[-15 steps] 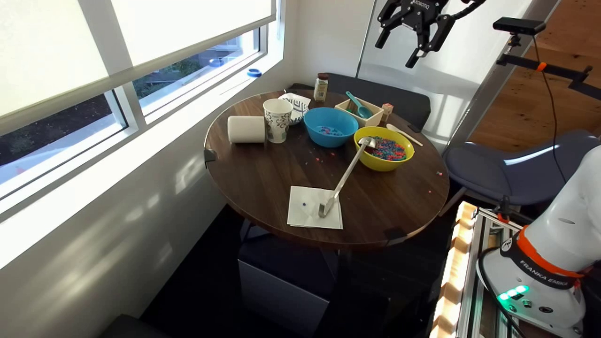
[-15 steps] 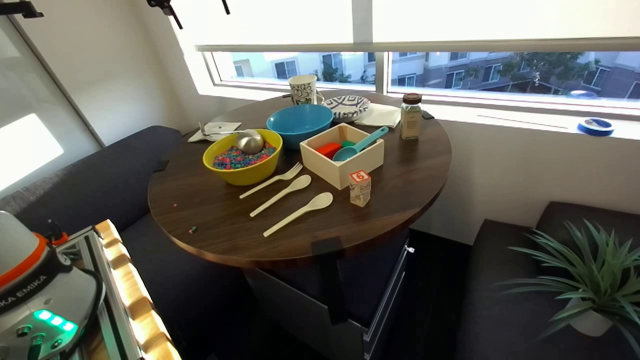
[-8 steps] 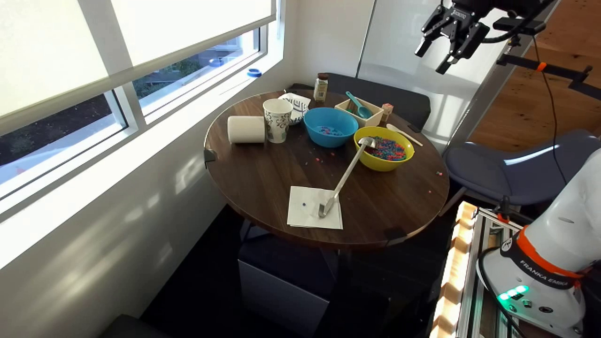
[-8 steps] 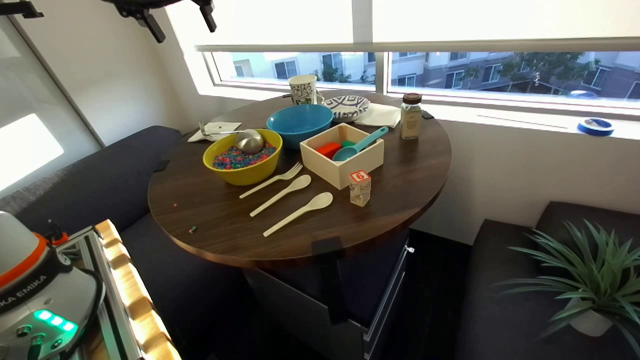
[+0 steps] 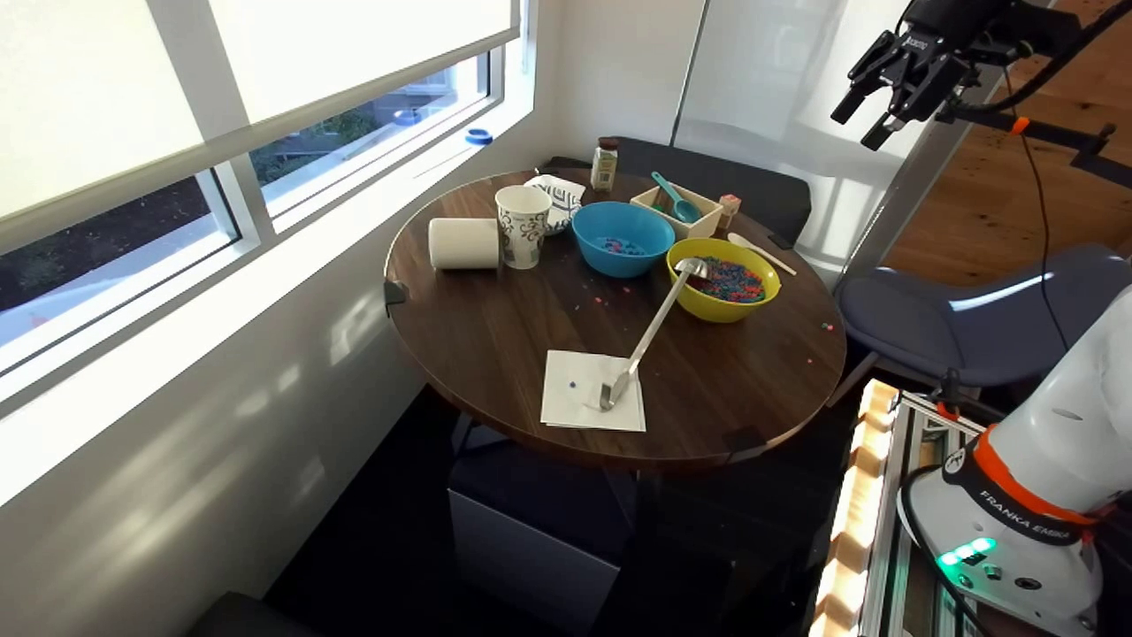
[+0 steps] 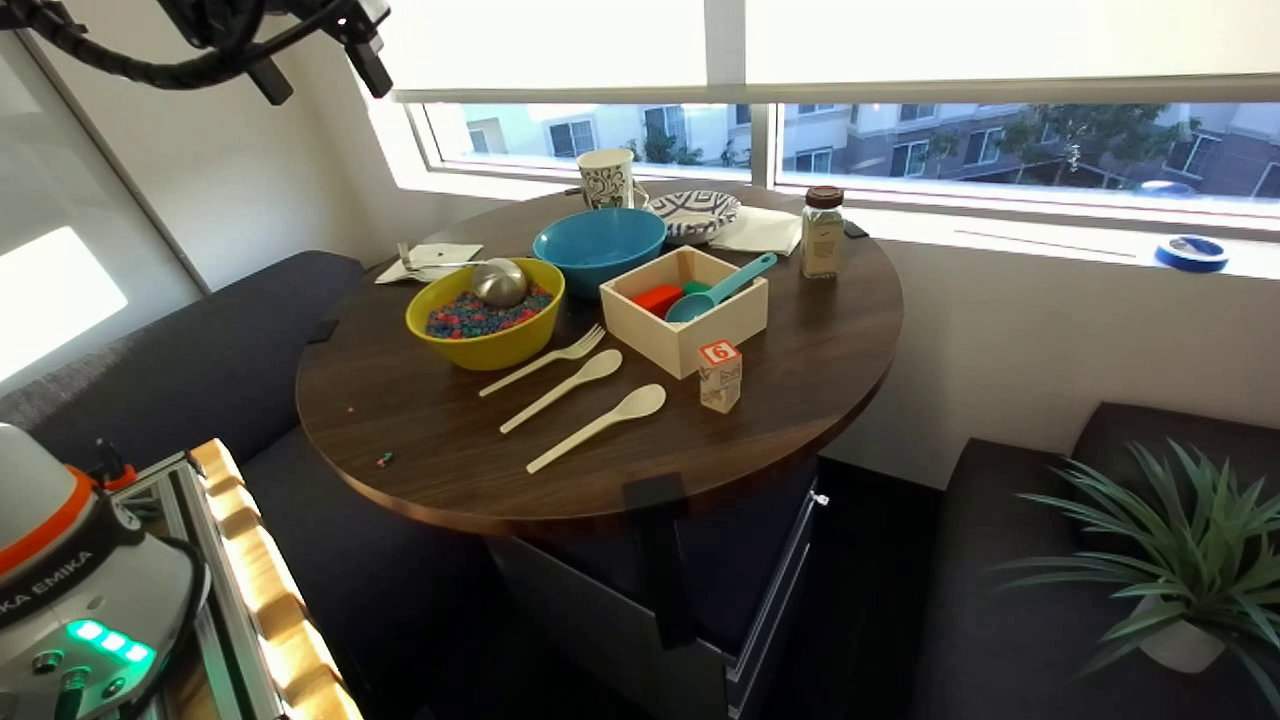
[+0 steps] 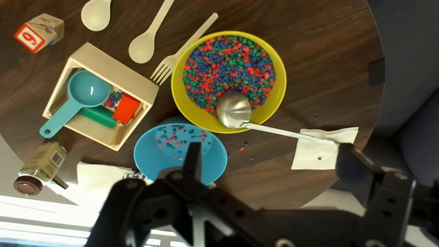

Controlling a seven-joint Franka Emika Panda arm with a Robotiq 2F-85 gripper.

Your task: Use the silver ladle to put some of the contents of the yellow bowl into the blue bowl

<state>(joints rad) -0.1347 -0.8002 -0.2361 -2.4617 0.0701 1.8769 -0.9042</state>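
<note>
A ladle (image 7: 274, 130) is resting its head in a yellow bowl (image 7: 192, 112) of colored bits (image 7: 228, 67); a blue bowl (image 7: 148, 154) is holding fewer. The gripper (image 5: 857, 127) is gaping.

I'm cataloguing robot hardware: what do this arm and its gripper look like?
The arm is white and rounded, with an orange band, a black band lettered FRANKA EMIKA and green lights on its base. The gripper is black, with two angular fingers; a ribbed black cable curves nearby.
</note>
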